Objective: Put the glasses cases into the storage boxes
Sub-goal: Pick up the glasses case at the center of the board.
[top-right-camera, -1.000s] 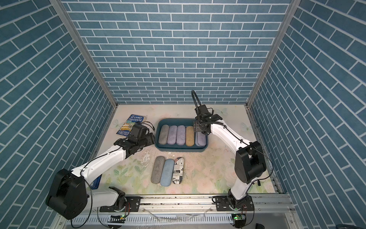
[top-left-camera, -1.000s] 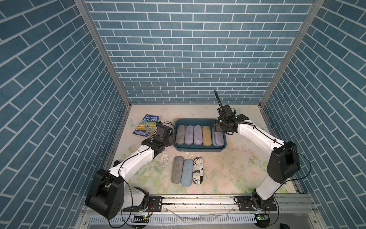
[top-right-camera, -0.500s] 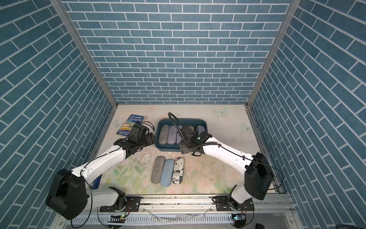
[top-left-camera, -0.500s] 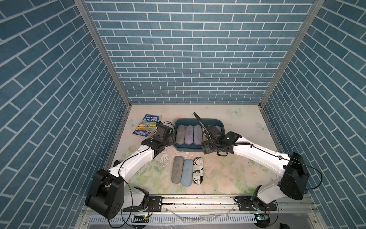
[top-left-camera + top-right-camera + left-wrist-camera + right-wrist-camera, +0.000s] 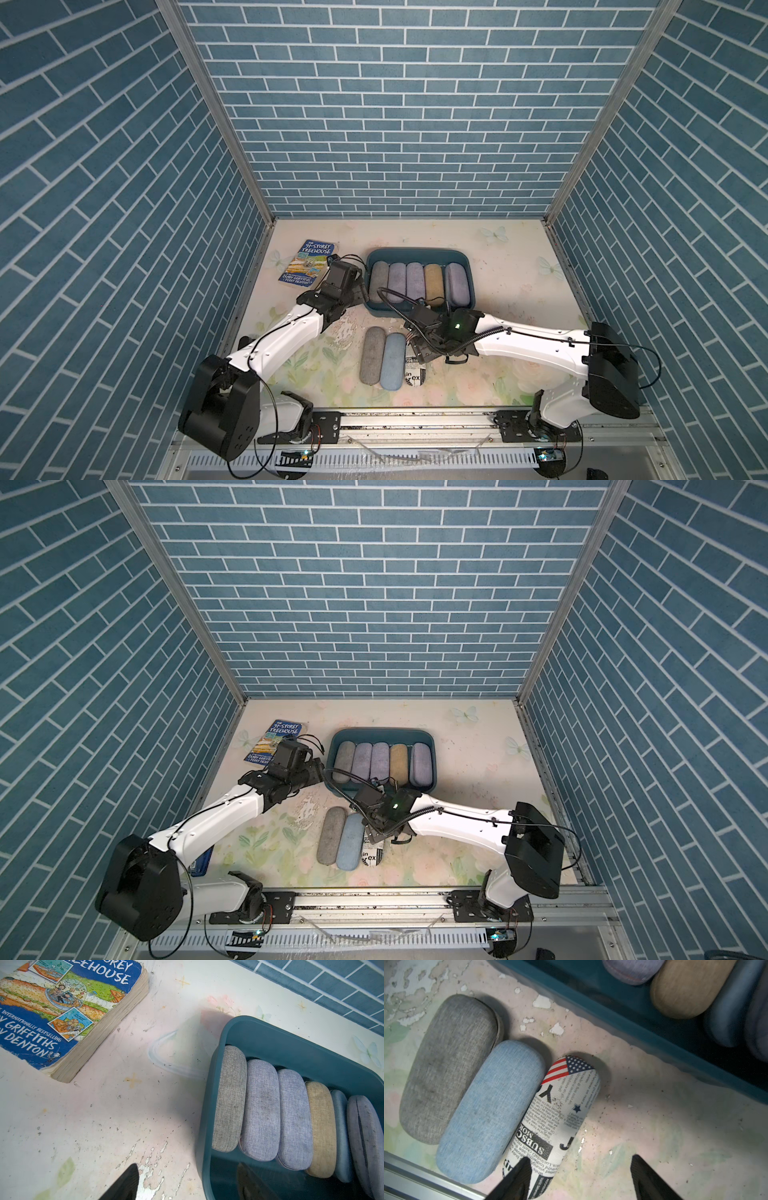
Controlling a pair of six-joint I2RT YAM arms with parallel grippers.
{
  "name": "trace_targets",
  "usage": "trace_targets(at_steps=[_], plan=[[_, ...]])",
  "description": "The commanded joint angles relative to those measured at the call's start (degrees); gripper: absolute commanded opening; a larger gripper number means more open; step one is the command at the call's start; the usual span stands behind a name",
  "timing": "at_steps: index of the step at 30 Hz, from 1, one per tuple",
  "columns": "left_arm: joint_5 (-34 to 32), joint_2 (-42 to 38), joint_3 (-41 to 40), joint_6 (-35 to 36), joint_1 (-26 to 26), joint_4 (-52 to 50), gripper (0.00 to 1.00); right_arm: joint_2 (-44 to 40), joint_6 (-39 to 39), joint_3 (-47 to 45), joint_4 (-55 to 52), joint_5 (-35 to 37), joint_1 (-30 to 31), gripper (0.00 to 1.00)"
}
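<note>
The dark teal storage box [image 5: 417,250] [image 5: 382,730] holds several glasses cases side by side: grey [image 5: 229,1097], lavender [image 5: 260,1109], tan [image 5: 321,1126], and a blue one on edge [image 5: 340,1136]. Three more cases lie in front of it: grey [image 5: 446,1068], light blue [image 5: 490,1111] and newspaper print [image 5: 558,1113] [image 5: 415,374]. My right gripper [image 5: 580,1163] [image 5: 422,349] hovers open over the print case. One finger is above the case, the other above bare table. My left gripper [image 5: 187,1178] [image 5: 362,293] is open and straddles the box's left wall near its front corner.
A blue paperback book [image 5: 309,269] [image 5: 62,1012] lies left of the box, near the left wall. A blue object [image 5: 201,862] shows partly under my left arm by the front rail. The metal front rail [image 5: 415,1178] runs close in front of the loose cases.
My right arm has swung from the box's right end down to the front, over the newspaper print case. The left arm and all cases have stayed put.
</note>
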Motion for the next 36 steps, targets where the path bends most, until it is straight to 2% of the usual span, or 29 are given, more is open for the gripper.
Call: trace_targets(at_steps=[1, 18, 36], plan=[[0.06, -0.98, -1.04, 0.92, 0.45, -0.65, 0.76, 2.97, 3.32, 1.66, -0.34, 1.22, 0.67, 0.77], [-0.21, -1.04, -1.58, 1.01, 0.44, -0.36, 0.76, 9.22, 2.53, 4.87, 1.73, -0.25, 1.64, 0.77], [-0.18, -1.31, -2.12, 1.01, 0.57, -0.24, 0.76, 8.09, 4.26, -0.51, 0.33, 0.21, 2.11, 0.77]])
